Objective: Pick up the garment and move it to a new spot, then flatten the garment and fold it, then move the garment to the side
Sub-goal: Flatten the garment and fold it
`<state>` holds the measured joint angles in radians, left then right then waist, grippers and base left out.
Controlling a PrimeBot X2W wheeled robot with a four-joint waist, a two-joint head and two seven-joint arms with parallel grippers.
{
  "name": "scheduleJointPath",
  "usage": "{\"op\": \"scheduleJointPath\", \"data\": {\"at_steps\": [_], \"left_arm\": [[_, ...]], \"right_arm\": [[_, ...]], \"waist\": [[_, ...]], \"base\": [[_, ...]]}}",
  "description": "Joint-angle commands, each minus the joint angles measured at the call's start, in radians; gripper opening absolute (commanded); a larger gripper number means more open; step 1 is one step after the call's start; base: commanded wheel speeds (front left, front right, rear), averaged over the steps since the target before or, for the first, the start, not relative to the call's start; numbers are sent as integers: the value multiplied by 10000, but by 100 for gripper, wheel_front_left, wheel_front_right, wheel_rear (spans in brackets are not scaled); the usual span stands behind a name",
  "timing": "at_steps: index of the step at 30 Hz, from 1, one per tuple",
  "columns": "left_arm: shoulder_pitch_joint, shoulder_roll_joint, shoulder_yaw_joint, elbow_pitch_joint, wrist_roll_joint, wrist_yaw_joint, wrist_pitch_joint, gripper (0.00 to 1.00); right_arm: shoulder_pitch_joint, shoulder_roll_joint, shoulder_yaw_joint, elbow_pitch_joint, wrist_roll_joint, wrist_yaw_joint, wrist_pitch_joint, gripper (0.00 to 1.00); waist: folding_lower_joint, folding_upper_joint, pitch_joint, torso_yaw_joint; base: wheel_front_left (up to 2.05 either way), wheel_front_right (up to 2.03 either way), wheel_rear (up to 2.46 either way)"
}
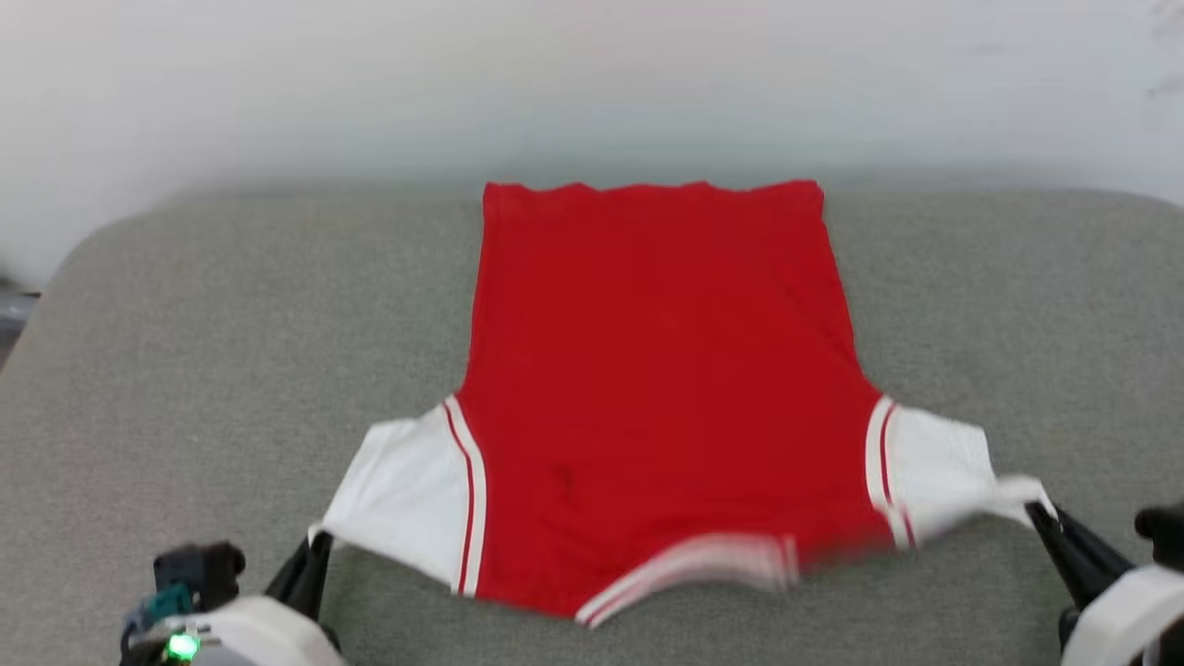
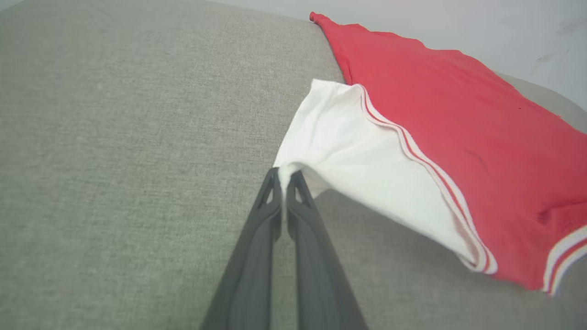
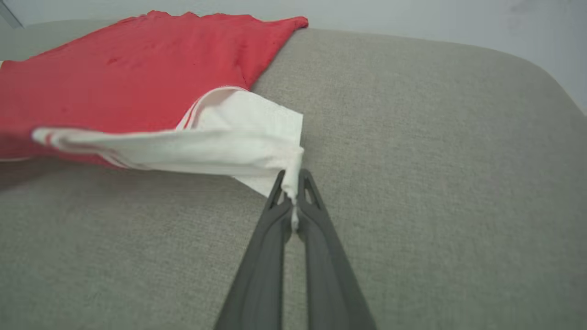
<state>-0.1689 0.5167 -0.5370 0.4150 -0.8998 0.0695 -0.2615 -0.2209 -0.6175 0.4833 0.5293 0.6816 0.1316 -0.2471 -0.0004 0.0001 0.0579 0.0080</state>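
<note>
Nearest to us, the left fingers (image 2: 268, 215) are closed tight on the tip of the white sleeve (image 1: 398, 499) on the robot's left. The right fingers (image 3: 275, 224) are closed in the same way on the tip of the opposite sleeve (image 1: 934, 458). Both sleeve tips are raised slightly off the grey surface (image 1: 185, 370), and a shadow lies beneath each.

Between the two grips, the striped neck trim (image 1: 684, 564) forms the near edge. It is blurred, so we cannot tell whether it lies flat.

Beyond it, the garment (image 1: 657, 370) lies spread at the middle of the surface with a plain red face up. The body shows few wrinkles, and the hem (image 1: 652, 190) reaches the far edge near the pale wall (image 1: 555, 83).

We judge the placing step complete and the flattening step close to finished. What is left:
- lowering the near edge
- folding the garment
- moving it to the side

No fold is visible yet.
</note>
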Motion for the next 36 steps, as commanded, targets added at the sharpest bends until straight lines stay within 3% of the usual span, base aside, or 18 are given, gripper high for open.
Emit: {"op": "scheduleJointPath", "data": {"at_steps": [1,11,19,20,21,22,30,36], "left_arm": [[349,3,62,-35,58,105,-50,0],[2066,-94,538,-172,19,329,-49,0],[2356,-346,853,-313,307,258,-51,0],[2293,-383,822,-313,357,223,-51,0],[2232,-423,768,-317,407,192,-51,0],[2173,-467,744,-327,447,155,-51,0],[1912,-846,1031,-1063,942,278,-48,0],[1550,-1035,1116,-1720,1401,348,-39,0]], "right_arm": [[419,34,-246,-91,-76,-18,-15,0],[3438,320,-2137,-935,-650,-20,562,0],[4287,950,-3224,-2055,-1059,-20,1498,0],[4285,1040,-3353,-2152,-1138,-20,1590,16],[4254,1115,-3469,-2283,-1237,-18,1660,42],[4194,1143,-3638,-2402,-1364,-18,1706,100],[2949,804,-5577,-4184,-2113,-15,1777,100],[773,242,-6319,-5677,-2174,-14,2716,100]], "waist": [[4,-1,-309,49],[4,-1,-671,115],[4,-1,-452,129],[4,-1,-434,138],[4,-1,-417,145],[4,-1,-395,156],[4,-1,19,341],[4,-1,827,769]], "base": [[0,0,0],[0,0,0],[0,0,0],[0,0,0],[0,0,0],[0,0,0],[0,0,0],[0,0,0]]}}
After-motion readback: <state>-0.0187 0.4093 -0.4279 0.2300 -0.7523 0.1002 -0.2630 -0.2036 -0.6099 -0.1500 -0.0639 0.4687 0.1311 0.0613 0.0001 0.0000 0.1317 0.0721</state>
